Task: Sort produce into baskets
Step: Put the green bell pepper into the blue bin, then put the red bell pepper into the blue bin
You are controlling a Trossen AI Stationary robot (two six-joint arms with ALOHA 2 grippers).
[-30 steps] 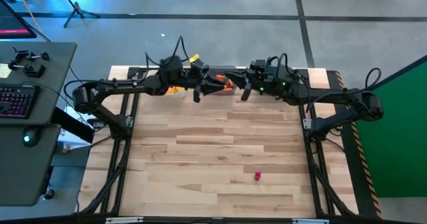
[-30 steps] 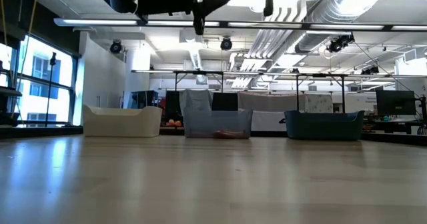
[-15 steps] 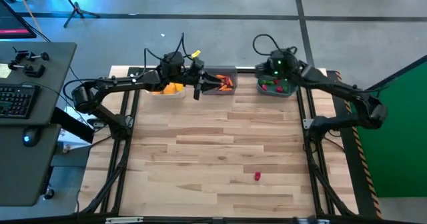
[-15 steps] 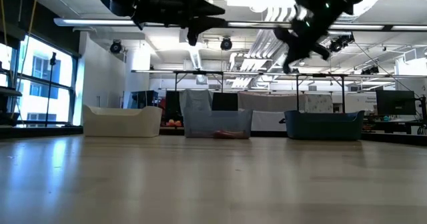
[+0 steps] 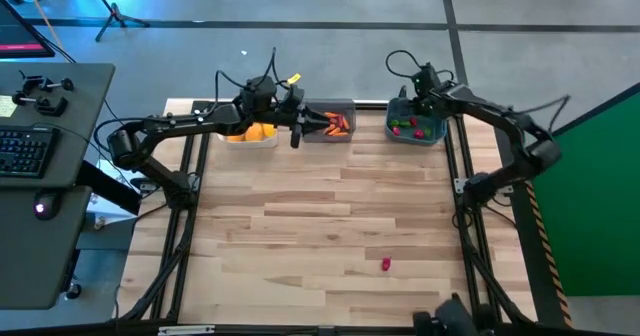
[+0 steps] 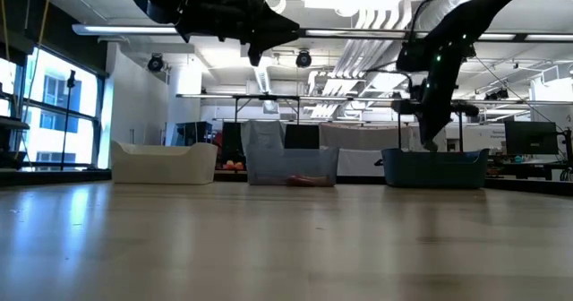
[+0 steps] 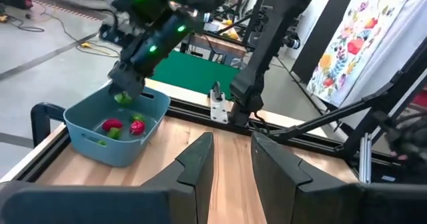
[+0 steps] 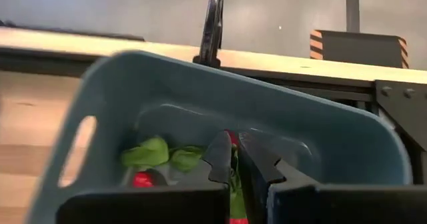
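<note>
Right now your right gripper (image 8: 235, 159) is down inside the teal-blue bin (image 5: 416, 128) at the table's far right corner, its fingers nearly together with a slim green piece (image 8: 235, 184) between them; the gap is narrow and the fingers look closed on that piece. Red and green bits (image 5: 405, 127) lie on the bin's floor around it, and in the right wrist view a green leafy piece (image 8: 155, 154) and a red one (image 8: 141, 179) sit just beside the fingertips. From the left wrist view you can see that same bin (image 7: 110, 136) with red pieces and a green bit under the right arm's wrist.

Your left gripper (image 5: 297, 126) hangs above the far edge of the table, beside the white bin (image 5: 252, 134) holding yellow-orange fruits (image 5: 259, 132) and over the translucent grey bin (image 5: 333, 122) holding orange-red carrot shapes (image 5: 340, 124). Its fingers (image 7: 198, 165) stand a narrow gap apart with nothing between them.

One small red piece (image 5: 386, 264) lies alone on the wooden table (image 5: 320, 236), well apart from all three bins, toward the near right side. In the low view the bins stand in a row along the far edge: white (image 6: 165, 163), grey (image 6: 293, 165), teal-blue (image 6: 436, 167).
</note>
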